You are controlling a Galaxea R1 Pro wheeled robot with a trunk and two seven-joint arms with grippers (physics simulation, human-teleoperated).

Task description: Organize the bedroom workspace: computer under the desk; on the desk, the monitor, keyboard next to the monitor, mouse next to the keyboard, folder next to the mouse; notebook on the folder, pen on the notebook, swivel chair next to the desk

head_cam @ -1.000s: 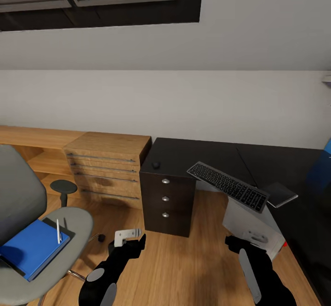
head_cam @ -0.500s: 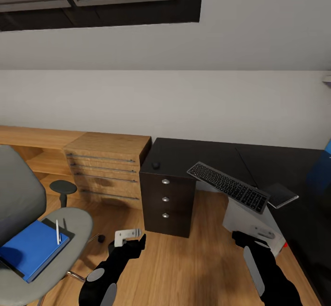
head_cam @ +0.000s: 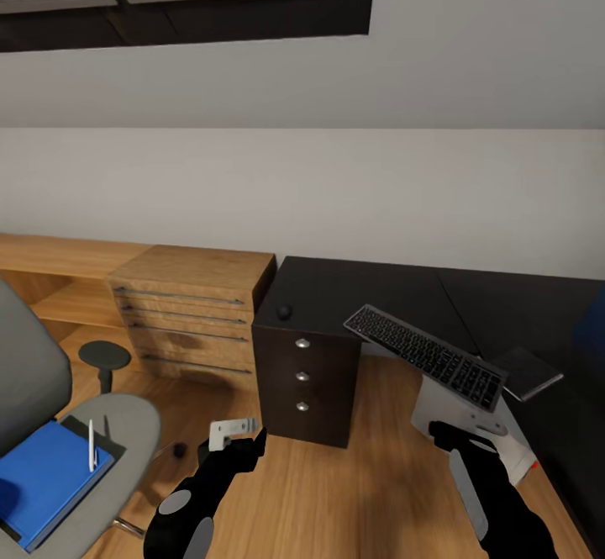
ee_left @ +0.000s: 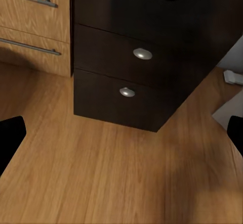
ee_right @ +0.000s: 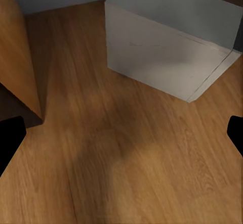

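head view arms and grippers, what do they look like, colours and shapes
Both arms are matte black with rounded, bulky segments. The left arm carries a pale grey oval patch, and the left gripper has a small light grey bracket on top. The right arm has a long grey stripe behind the black right gripper.

No text can be read; the keyboard (head_cam: 427, 355) key lettering is too small.

Colours we see
Bright blue folder (head_cam: 42, 479), black desk (head_cam: 378, 290), black keyboard (head_cam: 428, 355), light grey computer (ee_right: 167, 47), wood-grain floor (ee_left: 101, 173).
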